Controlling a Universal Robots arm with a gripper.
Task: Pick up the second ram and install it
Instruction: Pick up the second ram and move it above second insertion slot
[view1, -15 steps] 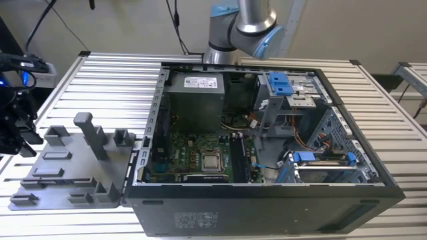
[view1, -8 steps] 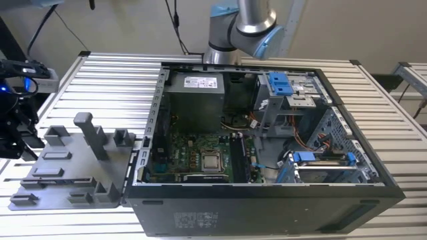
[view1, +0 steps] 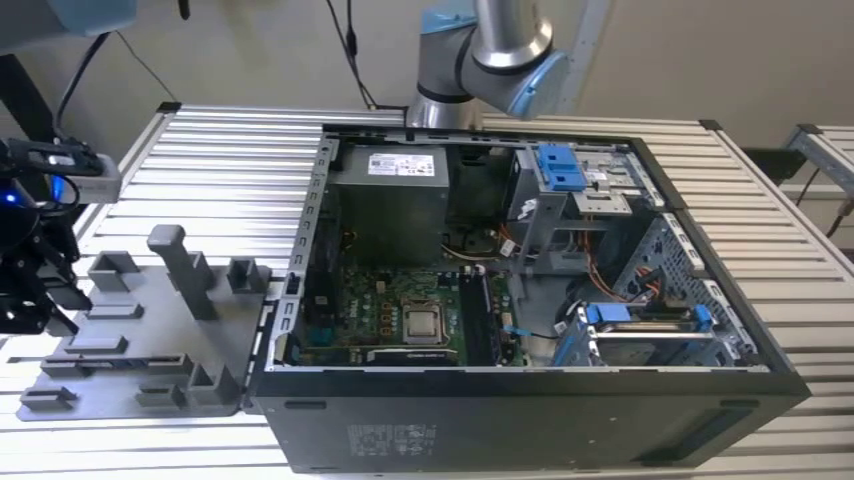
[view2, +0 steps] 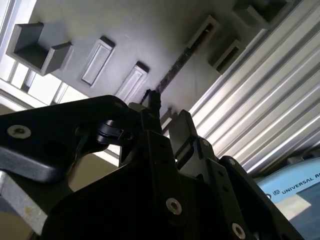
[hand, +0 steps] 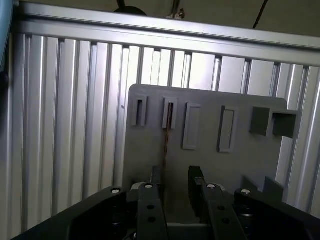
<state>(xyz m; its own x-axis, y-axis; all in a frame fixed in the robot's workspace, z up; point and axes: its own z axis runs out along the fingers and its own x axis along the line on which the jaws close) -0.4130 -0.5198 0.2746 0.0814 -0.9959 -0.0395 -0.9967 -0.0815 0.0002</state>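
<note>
My claw (hand: 175, 176) hangs parted and empty over the tray (hand: 145, 150), lined up above the ram (hand: 166, 140) that stands on edge in a slot.

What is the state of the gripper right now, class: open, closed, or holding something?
Gripper: open, holding nothing; its fingers are apart near the second ram, which stands in the grey tray.

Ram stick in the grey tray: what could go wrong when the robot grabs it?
In the first wrist view the ram stick sits nearer one side of the open jaws, so one jaw might bump and tilt it. It stands on edge in a slot of the grey tray; a crooked grip could jam it.
</note>
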